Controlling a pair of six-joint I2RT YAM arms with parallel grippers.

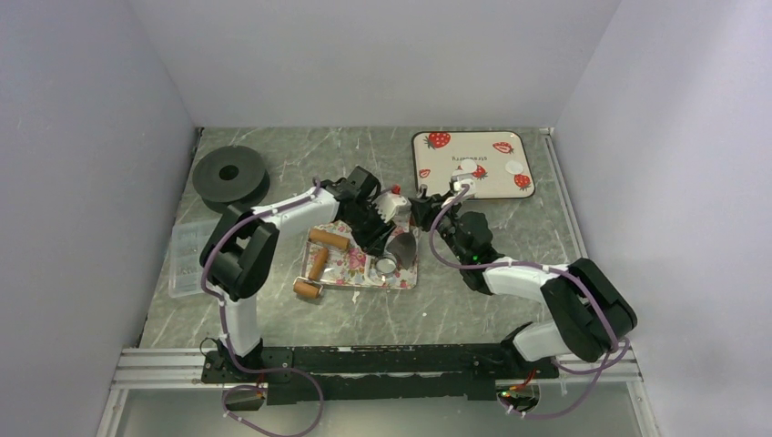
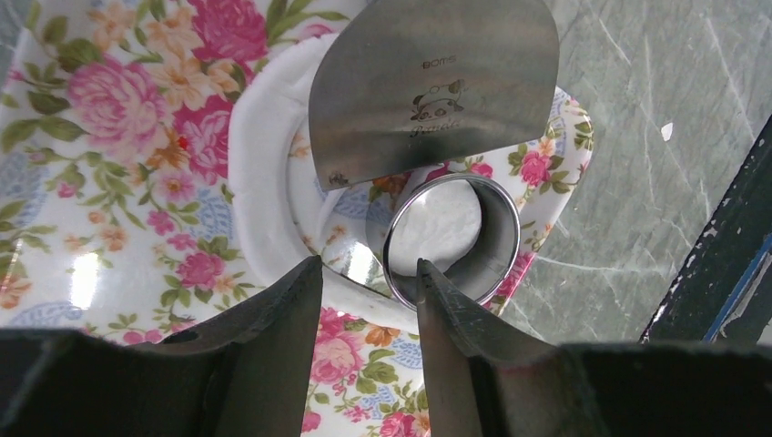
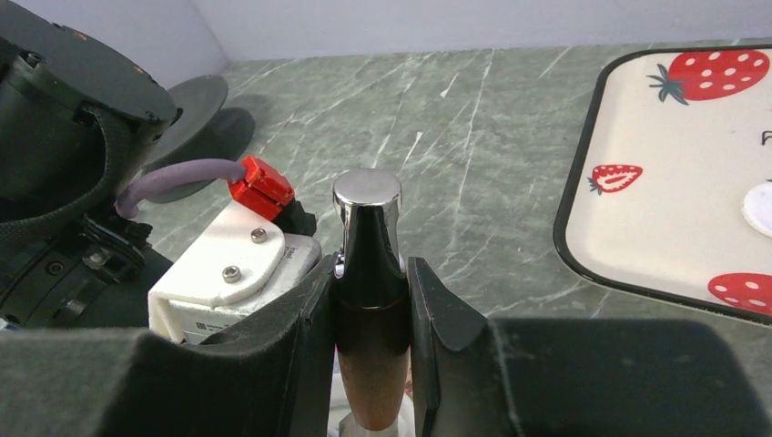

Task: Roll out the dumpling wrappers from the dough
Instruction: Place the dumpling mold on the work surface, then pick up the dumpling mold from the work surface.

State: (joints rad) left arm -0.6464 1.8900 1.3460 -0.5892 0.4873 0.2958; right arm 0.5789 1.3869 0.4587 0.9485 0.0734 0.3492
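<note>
White dough lies rolled flat on the floral tray, with holes cut in it. A metal ring cutter stands on the tray with a white disc inside it. My left gripper hovers open just behind and to the left of the ring, over the dough's edge. My right gripper is shut on the wooden, metal-capped handle of a steel scraper, whose blade rests on the dough behind the ring. Dumpling wrappers lie on the strawberry tray; one wrapper shows at the right wrist view's edge.
A wooden rolling pin lies across the floral tray's left side. A black round spool sits at the back left and a clear plastic box at the left. Walls close in on three sides.
</note>
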